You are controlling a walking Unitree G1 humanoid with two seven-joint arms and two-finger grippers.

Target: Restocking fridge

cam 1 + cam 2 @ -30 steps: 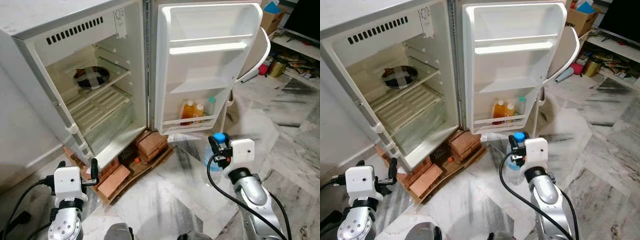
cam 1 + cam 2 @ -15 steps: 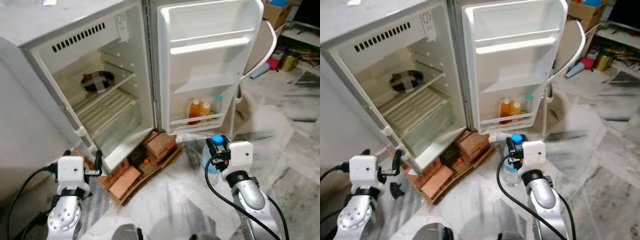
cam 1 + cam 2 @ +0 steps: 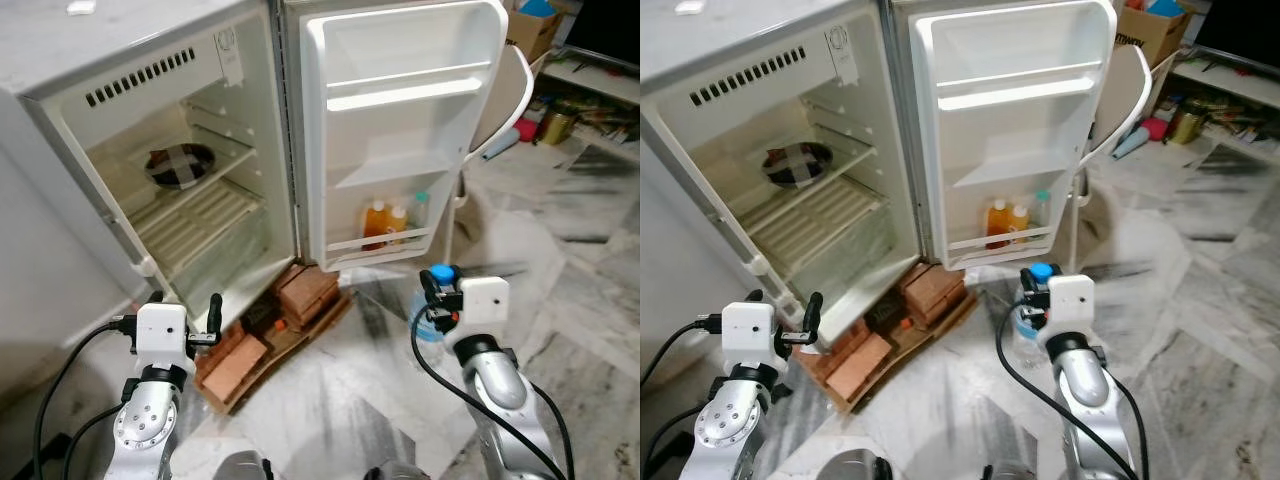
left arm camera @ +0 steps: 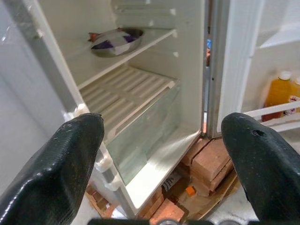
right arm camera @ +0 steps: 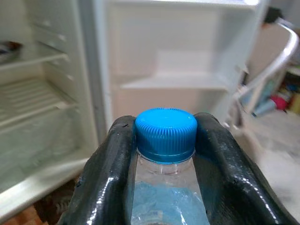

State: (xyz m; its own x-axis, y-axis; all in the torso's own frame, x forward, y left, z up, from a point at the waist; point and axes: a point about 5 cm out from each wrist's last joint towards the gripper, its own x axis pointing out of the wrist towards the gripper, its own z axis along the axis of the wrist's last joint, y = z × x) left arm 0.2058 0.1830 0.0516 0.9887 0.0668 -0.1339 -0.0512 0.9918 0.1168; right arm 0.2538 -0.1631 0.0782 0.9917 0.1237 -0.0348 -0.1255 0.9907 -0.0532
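My right gripper (image 3: 437, 296) is shut on a clear water bottle (image 3: 431, 318) with a blue cap (image 5: 166, 128), held upright low in front of the open fridge door (image 3: 400, 130). The black fingers (image 5: 110, 173) clamp the bottle's neck in the right wrist view. The door's bottom rack holds orange juice bottles (image 3: 377, 220) and a small clear bottle (image 3: 421, 211). My left gripper (image 3: 190, 320) is open and empty, low beside the fridge's front corner. A dark bowl (image 3: 180, 164) sits on the upper shelf inside the fridge (image 3: 70, 190).
The fridge stands on red bricks (image 3: 305, 292) and cardboard. A white chair (image 3: 515, 100) stands behind the door. A cardboard box (image 3: 535, 35) and a cluttered low shelf (image 3: 590, 110) lie at the far right. Marble floor (image 3: 330, 400) spreads between my arms.
The camera has shifted, moving the whole picture. My left arm has risen a little nearer the fridge. The right gripper still holds the bottle in about the same place.
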